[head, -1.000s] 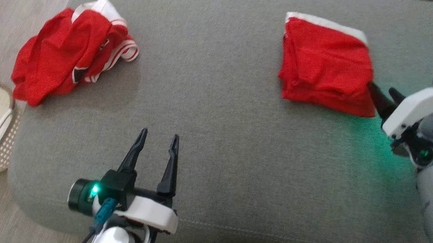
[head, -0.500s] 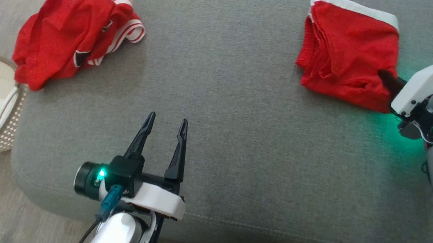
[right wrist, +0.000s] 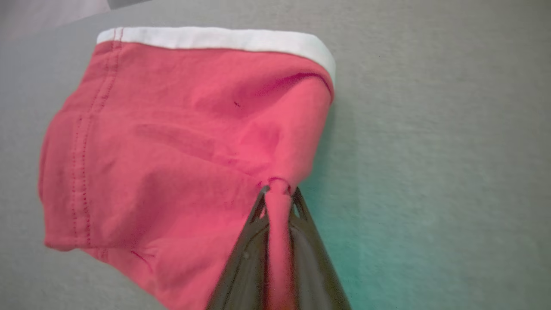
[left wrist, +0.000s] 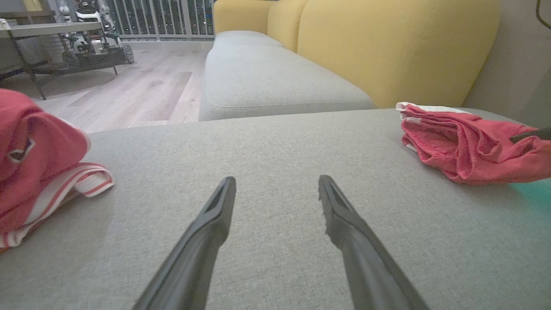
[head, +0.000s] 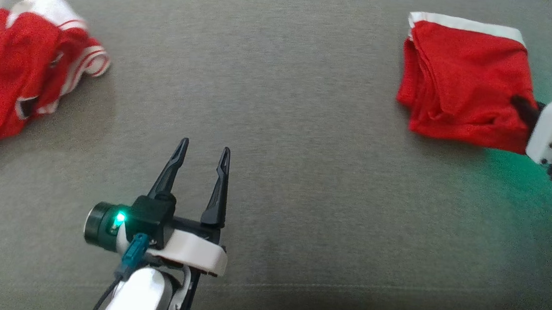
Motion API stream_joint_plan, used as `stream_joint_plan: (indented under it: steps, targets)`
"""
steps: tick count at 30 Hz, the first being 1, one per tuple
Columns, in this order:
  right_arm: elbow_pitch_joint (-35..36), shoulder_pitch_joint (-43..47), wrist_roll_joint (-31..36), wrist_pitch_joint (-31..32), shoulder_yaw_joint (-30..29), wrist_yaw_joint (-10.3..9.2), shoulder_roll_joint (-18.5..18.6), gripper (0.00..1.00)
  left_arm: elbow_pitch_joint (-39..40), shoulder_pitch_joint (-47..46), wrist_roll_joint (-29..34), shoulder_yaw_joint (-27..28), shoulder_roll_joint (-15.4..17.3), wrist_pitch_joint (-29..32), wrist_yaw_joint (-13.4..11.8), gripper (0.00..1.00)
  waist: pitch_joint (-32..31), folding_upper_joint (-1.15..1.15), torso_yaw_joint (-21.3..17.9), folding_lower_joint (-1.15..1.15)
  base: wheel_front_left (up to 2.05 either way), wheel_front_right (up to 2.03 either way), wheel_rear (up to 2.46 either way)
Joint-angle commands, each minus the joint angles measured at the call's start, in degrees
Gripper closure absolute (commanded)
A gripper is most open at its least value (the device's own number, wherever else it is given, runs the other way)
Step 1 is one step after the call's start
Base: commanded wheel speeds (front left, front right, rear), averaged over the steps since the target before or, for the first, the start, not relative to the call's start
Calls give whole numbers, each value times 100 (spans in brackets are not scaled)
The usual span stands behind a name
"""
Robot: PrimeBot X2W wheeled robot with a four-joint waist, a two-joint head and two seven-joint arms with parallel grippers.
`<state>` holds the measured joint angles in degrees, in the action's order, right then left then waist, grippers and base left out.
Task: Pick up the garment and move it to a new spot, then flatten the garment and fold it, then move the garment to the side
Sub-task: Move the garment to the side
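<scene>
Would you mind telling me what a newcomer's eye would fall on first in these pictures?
Bright red stands out against the grey cushion. A folded red garment with a white band lies at the far right, its edge pinched in the shut right gripper. A crumpled red and white garment lies at the far left. Between them the left gripper, open, points across bare cushion.

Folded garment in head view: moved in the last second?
Yes. Pinched by the right gripper, the folded garment has slid rightward: its gap to the crumpled garment has widened.
</scene>
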<state>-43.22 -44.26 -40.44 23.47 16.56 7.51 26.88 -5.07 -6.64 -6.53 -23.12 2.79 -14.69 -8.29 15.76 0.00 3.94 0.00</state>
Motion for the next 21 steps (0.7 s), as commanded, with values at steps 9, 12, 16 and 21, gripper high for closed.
stream_joint_plan:
  steps: [9,12,16,21]
  targets:
    - [842,343,-85,-100,-118,-2,739,100,410,-233,272,314,75,-30,161,0,164,0,-897,0,0,0,0]
    - [977,433,-21,-146,-246,-2,865,100,524,-279,321,344,103,-30,196,0,217,0,-1068,0,0,0,0]
    - [1153,523,96,-156,-340,-2,954,100,637,-304,377,344,137,-30,240,0,252,0,-1252,0,0,0,0]
    - [1416,533,367,-208,-409,-2,927,100,729,-321,447,329,203,-30,273,0,324,0,-1383,0,0,0,0]
